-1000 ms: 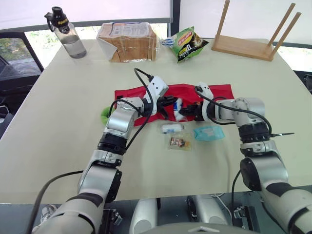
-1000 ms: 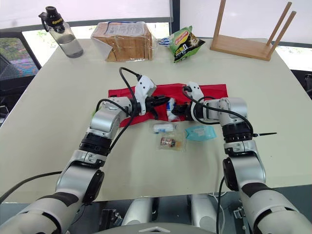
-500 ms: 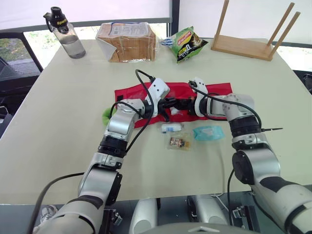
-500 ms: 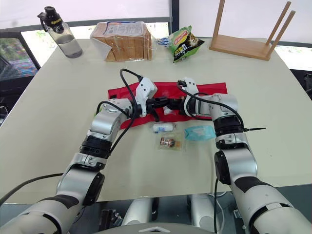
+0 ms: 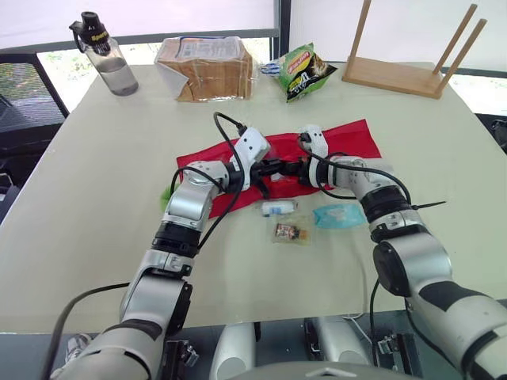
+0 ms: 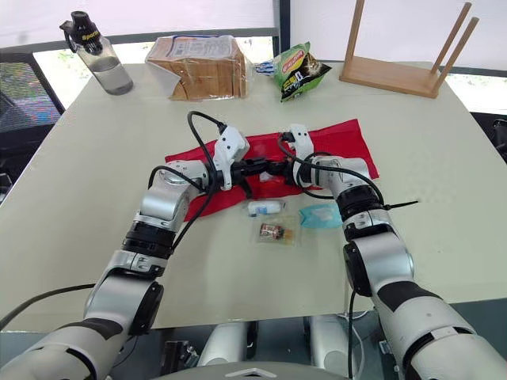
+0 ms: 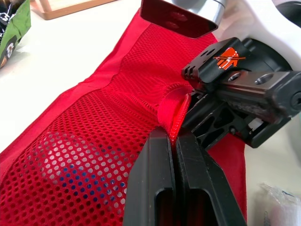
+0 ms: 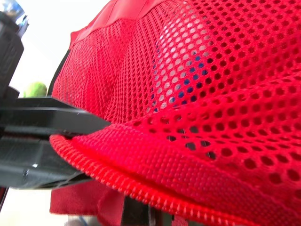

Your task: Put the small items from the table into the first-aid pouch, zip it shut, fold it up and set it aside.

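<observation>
The red first-aid pouch (image 5: 348, 138) lies open in the middle of the table, its right end raised a little. My left gripper (image 7: 175, 136) is shut on the edge of the pouch's mesh pocket (image 7: 94, 122). My right gripper (image 5: 295, 168) meets it at that pocket's mouth, partly under the mesh (image 8: 211, 70). A white and blue item (image 8: 188, 61) shows through the mesh, inside the pocket. In front of the pouch lie a small white packet (image 5: 277, 208), a clear bag with a brown item (image 5: 291, 232) and a light blue packet (image 5: 339, 215).
A green item (image 5: 168, 190) peeks out at the pouch's left end. Along the far edge stand a water bottle (image 5: 105, 54), a bagged bread loaf (image 5: 206, 67), a green snack bag (image 5: 307, 71) and a wooden rack (image 5: 404, 55).
My right gripper has moved left, to the mouth of the mesh pocket beside the left gripper. The pouch's right end has lifted and swung back.
</observation>
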